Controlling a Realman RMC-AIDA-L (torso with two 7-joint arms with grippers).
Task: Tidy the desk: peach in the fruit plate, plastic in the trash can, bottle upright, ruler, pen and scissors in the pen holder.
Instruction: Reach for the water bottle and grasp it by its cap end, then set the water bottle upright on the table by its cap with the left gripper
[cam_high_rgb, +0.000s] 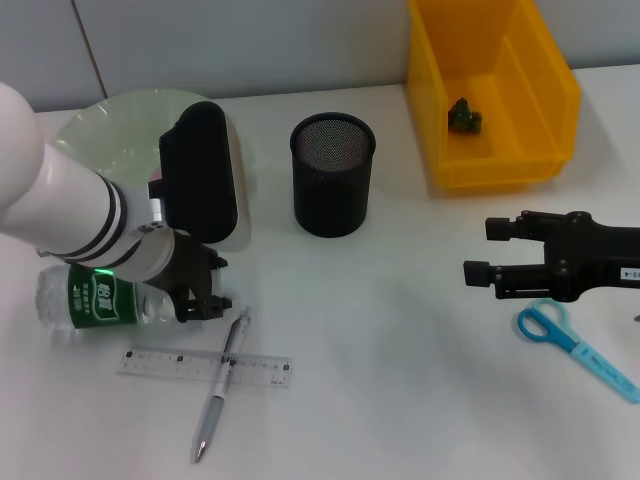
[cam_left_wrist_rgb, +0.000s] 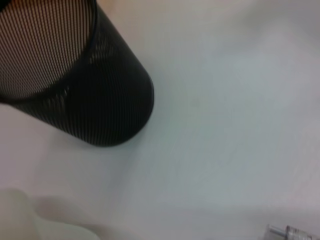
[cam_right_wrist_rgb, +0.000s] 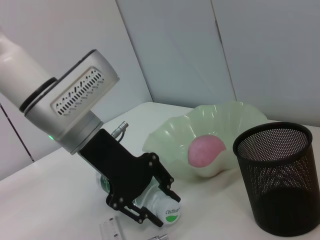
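The clear bottle (cam_high_rgb: 95, 300) with a green label lies on its side at the near left. My left gripper (cam_high_rgb: 218, 285) is shut on its neck end, also seen in the right wrist view as the left gripper (cam_right_wrist_rgb: 167, 210) around the bottle (cam_right_wrist_rgb: 162, 206). A clear ruler (cam_high_rgb: 205, 365) lies flat in front of it, with a silver pen (cam_high_rgb: 222, 385) across it. The peach (cam_right_wrist_rgb: 205, 150) sits in the pale green fruit plate (cam_right_wrist_rgb: 235, 117). The black mesh pen holder (cam_high_rgb: 332, 175) stands mid-table. Blue scissors (cam_high_rgb: 575, 345) lie at the right, just below my open right gripper (cam_high_rgb: 480, 250).
A yellow bin (cam_high_rgb: 545, 95) stands at the back right with a crumpled green piece (cam_high_rgb: 465, 117) inside. The left arm's black wrist housing (cam_high_rgb: 200, 175) covers part of the fruit plate (cam_high_rgb: 100, 125) in the head view.
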